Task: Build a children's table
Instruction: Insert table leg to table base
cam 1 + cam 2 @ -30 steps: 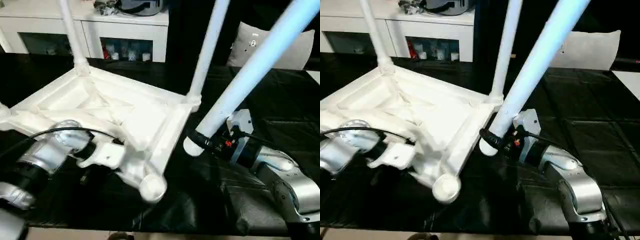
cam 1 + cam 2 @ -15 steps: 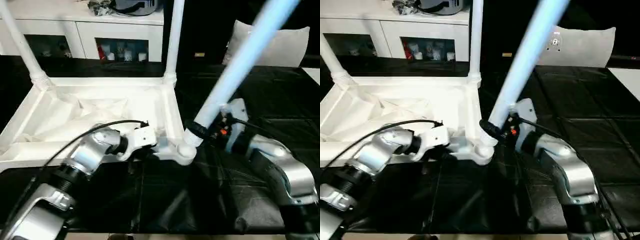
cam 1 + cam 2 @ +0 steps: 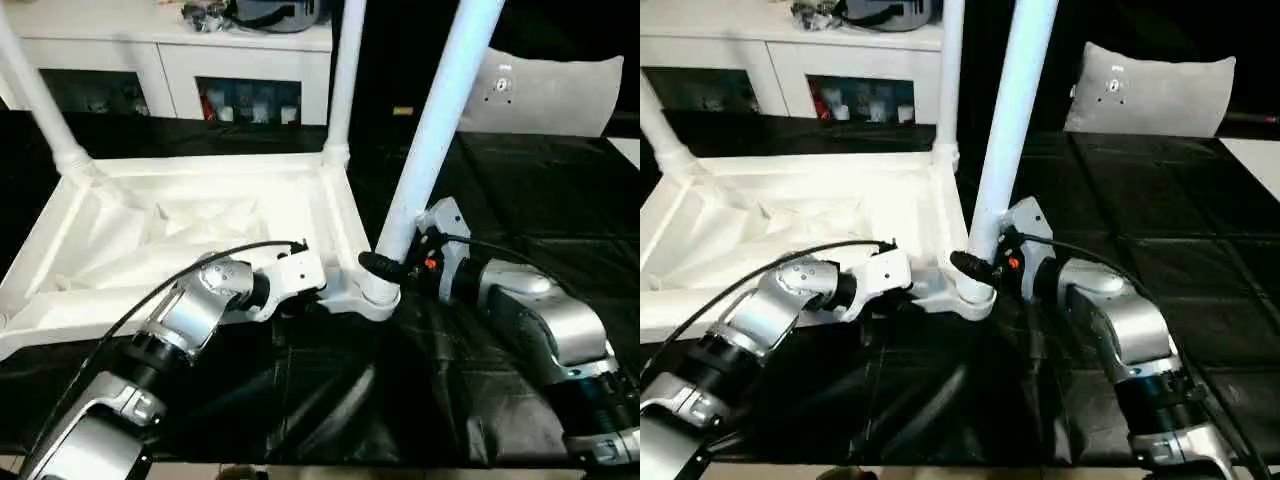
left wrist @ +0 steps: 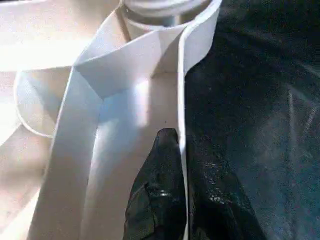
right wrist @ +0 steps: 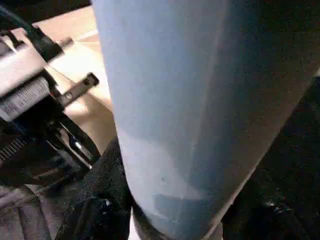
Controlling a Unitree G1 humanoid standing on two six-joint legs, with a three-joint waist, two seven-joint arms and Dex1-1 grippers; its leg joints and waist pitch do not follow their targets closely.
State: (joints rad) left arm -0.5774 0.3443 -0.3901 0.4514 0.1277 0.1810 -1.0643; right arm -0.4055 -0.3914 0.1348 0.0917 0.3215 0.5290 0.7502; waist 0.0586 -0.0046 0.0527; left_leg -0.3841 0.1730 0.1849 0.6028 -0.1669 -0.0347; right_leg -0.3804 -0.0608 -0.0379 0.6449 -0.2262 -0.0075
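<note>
The children's table top (image 3: 180,215) lies upside down on the black surface, ribbed underside up. Two white legs (image 3: 345,70) (image 3: 35,100) stand in its far corner sockets. My right gripper (image 3: 385,265) is shut on a third leg (image 3: 440,130) near its lower end, holding it almost upright. That end sits at the near right corner socket (image 3: 378,298). In the right wrist view the leg (image 5: 190,100) rises between black fingers (image 5: 100,210). My left gripper (image 3: 315,290) is shut on the top's near rim beside that socket. Its fingers (image 4: 160,190) straddle the thin rim wall (image 4: 182,90).
A white cabinet with glass doors (image 3: 200,60) stands behind the work. A grey cushion (image 3: 540,85) lies at the back right. Black tiled covering (image 3: 560,200) stretches right of the table top. A black cable (image 3: 200,255) arcs over my left forearm.
The held leg has swung from a steep lean to nearly upright, its lower end moving onto the near right corner socket. The table top has turned square to the cabinet.
</note>
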